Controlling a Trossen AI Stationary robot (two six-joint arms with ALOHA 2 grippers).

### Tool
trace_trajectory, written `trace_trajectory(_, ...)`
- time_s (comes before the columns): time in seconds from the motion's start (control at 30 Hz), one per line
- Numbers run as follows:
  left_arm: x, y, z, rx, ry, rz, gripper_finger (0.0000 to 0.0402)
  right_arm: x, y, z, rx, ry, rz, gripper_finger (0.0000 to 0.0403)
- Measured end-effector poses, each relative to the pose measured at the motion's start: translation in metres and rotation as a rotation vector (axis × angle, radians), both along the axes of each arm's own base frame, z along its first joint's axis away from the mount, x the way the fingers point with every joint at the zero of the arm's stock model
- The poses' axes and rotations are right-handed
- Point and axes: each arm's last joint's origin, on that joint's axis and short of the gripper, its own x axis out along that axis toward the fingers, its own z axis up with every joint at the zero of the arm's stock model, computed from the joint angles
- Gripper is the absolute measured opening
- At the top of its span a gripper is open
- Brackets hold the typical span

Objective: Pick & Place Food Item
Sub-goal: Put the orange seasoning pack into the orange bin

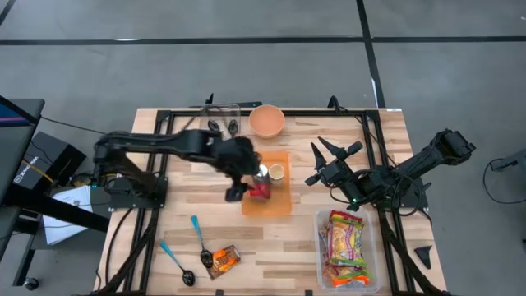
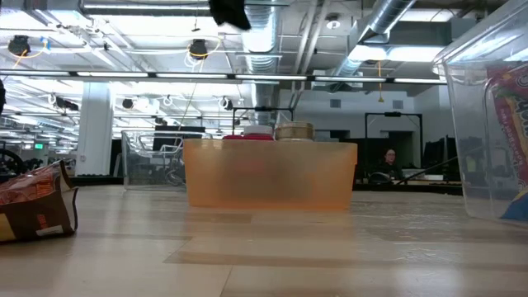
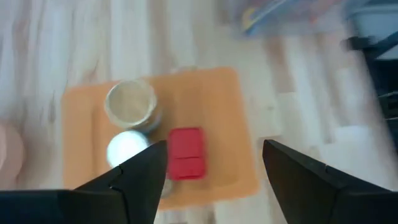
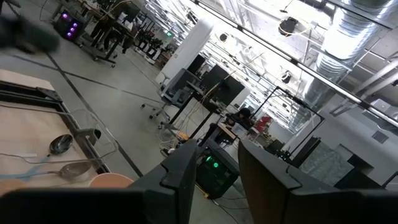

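In the low view the orange tray's (image 2: 271, 175) wall hides all but the tops of the red item (image 2: 248, 137) and a jar (image 2: 294, 131), while the picture's edge cuts off the snack bag (image 2: 37, 206) and clear bin (image 2: 488, 115).

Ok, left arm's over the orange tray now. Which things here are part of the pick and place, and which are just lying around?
In the job:
- snack packet, lying by the spoons
- left gripper, fingers open above the orange tray

Lying about:
- two small jars on the same tray
- peach bowl
- spoons
- red item on the tray
- clear bin of snack bags
- right gripper, waiting aside
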Motion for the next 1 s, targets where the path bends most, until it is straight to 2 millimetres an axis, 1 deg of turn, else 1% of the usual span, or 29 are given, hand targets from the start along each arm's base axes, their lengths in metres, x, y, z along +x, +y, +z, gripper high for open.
trace_trajectory(0.1,-0.019,-0.01,0.009,-0.005,-0.055,-0.033,0.0256,0.0,0.0,0.0,0.0,0.0,0.0,0.0115)
trace_trajectory(0.23,-0.036,-0.021,0.012,-0.008,-0.144,-0.073,0.0255,0.0,0.0,0.0,-0.001,0.0,0.002,0.0115)
trace_trajectory(0.33,-0.043,-0.027,0.011,-0.01,-0.194,-0.094,0.0255,0.0,0.0,0.0,-0.002,-0.001,0.003,0.0115)
trace_trajectory(0.43,-0.046,-0.032,0.008,-0.007,-0.198,-0.097,0.0255,0.0,0.0,0.0,-0.003,-0.003,0.005,0.0115)
trace_trajectory(0.57,-0.045,-0.042,0.001,-0.014,-0.189,-0.114,0.0253,0.001,-0.003,0.0,-0.007,-0.008,0.003,0.0115)
trace_trajectory(0.77,-0.029,-0.074,-0.024,0.018,-0.167,-0.177,0.0251,0.005,-0.012,-0.001,-0.005,-0.006,-0.033,0.0115)
trace_trajectory(0.87,-0.021,-0.093,-0.041,0.019,-0.117,-0.222,0.025,0.008,-0.014,-0.004,-0.001,0.003,-0.037,0.0115)
trace_trajectory(1.0,-0.013,-0.113,-0.068,-0.051,0.001,-0.27,0.025,0.009,-0.015,-0.005,0.006,0.0,-0.04,0.0115)
